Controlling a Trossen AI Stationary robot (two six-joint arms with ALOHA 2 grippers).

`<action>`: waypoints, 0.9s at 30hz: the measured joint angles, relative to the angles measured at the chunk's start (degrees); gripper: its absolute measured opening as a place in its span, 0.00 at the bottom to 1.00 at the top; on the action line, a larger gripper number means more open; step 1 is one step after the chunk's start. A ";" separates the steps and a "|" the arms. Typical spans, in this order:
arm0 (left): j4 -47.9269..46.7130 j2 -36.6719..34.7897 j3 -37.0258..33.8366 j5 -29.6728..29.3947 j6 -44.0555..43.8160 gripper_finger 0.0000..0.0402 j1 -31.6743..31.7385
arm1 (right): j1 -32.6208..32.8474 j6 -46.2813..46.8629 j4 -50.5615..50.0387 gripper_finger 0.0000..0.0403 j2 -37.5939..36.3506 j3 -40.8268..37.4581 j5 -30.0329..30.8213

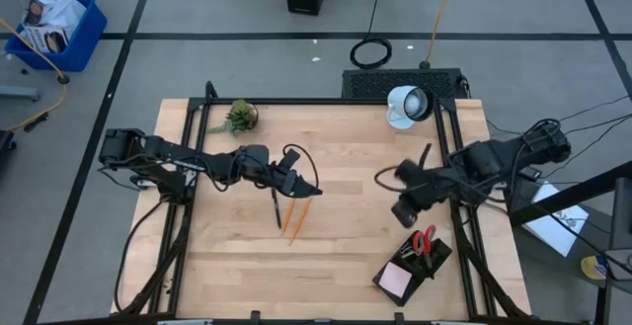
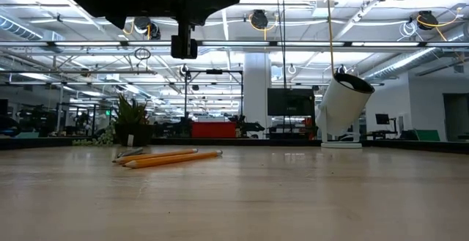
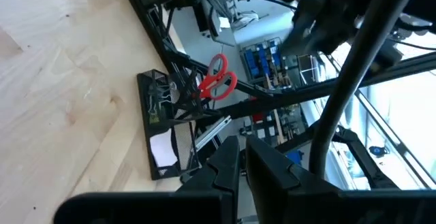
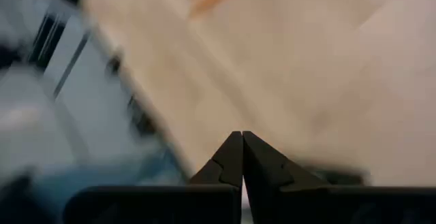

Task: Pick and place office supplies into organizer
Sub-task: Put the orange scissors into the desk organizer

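Two orange pencils [image 1: 296, 221] [image 2: 172, 157] lie flat on the wooden table near its middle, with a black pen [image 1: 276, 208] beside them. The black organizer [image 1: 437, 258] [image 3: 146, 98] stands at the near right corner. It holds the red-handled scissors [image 1: 425, 238] [image 3: 218, 84] and a pink sticky-note pad [image 1: 397, 279]. My left gripper [image 1: 294, 172] [image 3: 242, 159] hovers high over the pen and pencils, pointing level toward the organizer, with only a thin slit between its fingers and nothing seen in it. My right gripper [image 1: 403, 213] [image 4: 242, 142] hangs shut and empty, just beyond the organizer.
A small green potted plant [image 1: 239, 116] [image 2: 132, 124] stands at the far left edge. A round white lamp [image 1: 407, 105] [image 2: 343, 109] stands at the far right, with a black box [image 1: 405, 81] behind it. Black frame rails run along both table sides. Bare wood lies between pencils and organizer.
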 joint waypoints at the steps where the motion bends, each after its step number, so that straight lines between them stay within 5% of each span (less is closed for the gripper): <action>1: 0.02 0.00 0.00 0.00 0.07 0.08 0.00 | -0.70 -0.81 0.89 0.00 0.26 -0.40 -3.97; 4: 0.02 0.00 0.00 0.12 0.15 0.08 -0.02 | -1.48 -2.14 0.45 0.00 1.19 -1.57 -11.59; 8: 0.04 0.00 0.00 0.07 0.76 0.08 -0.02 | -1.50 -1.23 -4.00 0.00 1.96 -4.72 -13.13; 14: 0.04 0.00 0.00 -0.26 0.85 0.08 -0.02 | -1.50 -0.59 2.14 0.00 2.14 -12.03 -19.52; 27: 0.06 0.00 0.00 -0.46 1.66 0.08 -0.02 | 3.44 4.81 -3.39 0.00 1.77 -12.79 -24.37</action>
